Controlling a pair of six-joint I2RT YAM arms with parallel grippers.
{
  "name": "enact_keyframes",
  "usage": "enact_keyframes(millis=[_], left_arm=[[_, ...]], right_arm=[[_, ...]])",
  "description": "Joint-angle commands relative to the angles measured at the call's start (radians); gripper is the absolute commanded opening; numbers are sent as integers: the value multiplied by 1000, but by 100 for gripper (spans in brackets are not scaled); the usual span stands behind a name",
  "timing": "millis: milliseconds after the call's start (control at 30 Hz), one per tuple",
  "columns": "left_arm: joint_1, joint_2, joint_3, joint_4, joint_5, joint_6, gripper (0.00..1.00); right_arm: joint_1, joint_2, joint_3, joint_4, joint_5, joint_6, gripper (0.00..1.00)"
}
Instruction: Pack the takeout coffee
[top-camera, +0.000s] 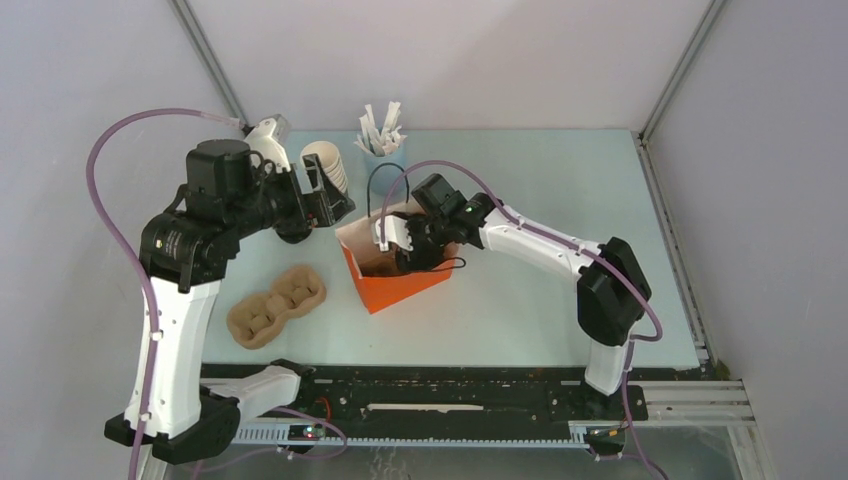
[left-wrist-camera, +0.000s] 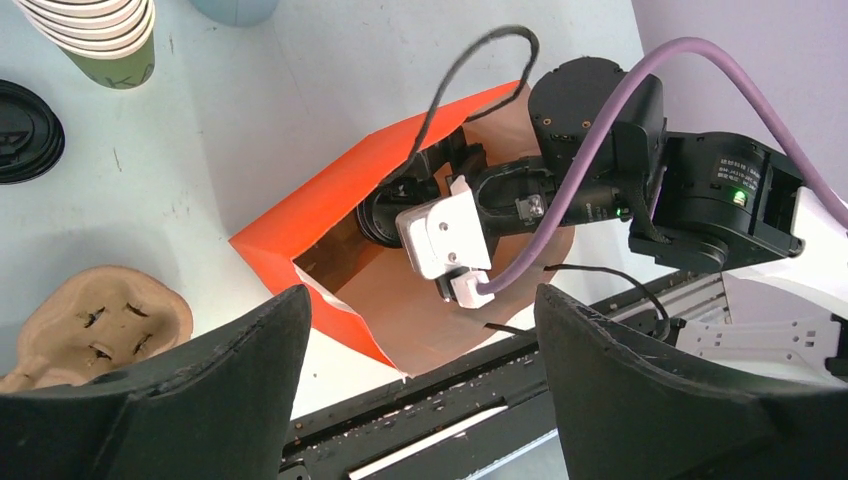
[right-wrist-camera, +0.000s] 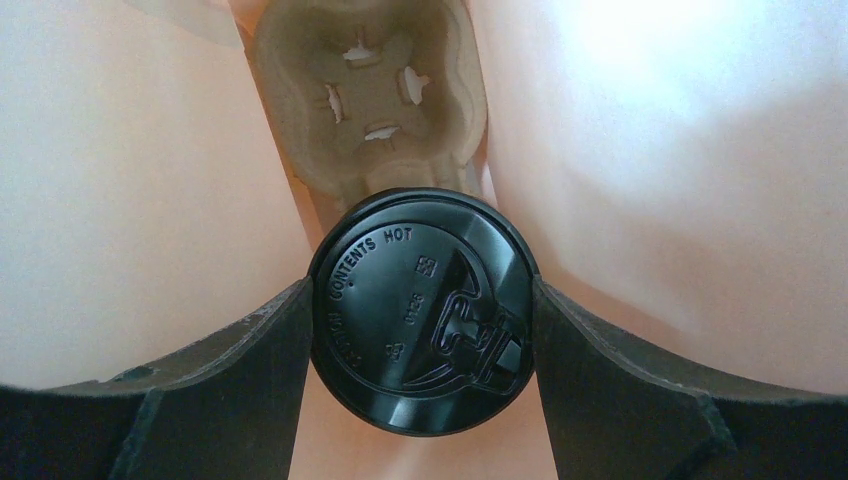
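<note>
Wide shot from above: the pale table (top-camera: 560, 180) fills the middle of the frame, and both arms lean in toward its centre. Dead centre stands the orange paper bag (top-camera: 400, 290), mouth open, tilted toward the upper left. On the lower left of the table lies a moulded cup carrier (top-camera: 275, 305), well apart from the bag. At the upper centre are the stack of cups (top-camera: 325, 165) and, just to its right, the blue cup (top-camera: 382, 140) of white sticks.

The left gripper (left-wrist-camera: 420, 300) hangs above the bag with its fingers spread wide and nothing between them: released. Its camera catches spare lids (left-wrist-camera: 25, 130) at the left edge.

Now inside the bag, on the right wrist camera: the right gripper (right-wrist-camera: 420, 290) is clamped on the takeout coffee (right-wrist-camera: 422, 310), one finger pressed to each side of its black lid. A second carrier (right-wrist-camera: 370, 95) sits deeper in the bag, at the upper centre of that view, just past the lid.
</note>
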Motion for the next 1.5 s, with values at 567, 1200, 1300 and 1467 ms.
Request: enact_keyframes(millis=[567, 1200, 1300, 1467], left_arm=[[12, -7, 8, -2, 25, 17, 88], [16, -27, -18, 12, 48, 0, 88], [17, -30, -23, 12, 48, 2, 88], [20, -30, -24, 10, 48, 5, 88]], right_arm=[[-34, 124, 82, -175, 142, 112, 78], [-50, 178, 179, -208, 8, 271, 71], [-70, 183, 143, -208, 9, 278, 70], [-110, 175, 67, -203, 20, 289, 69]])
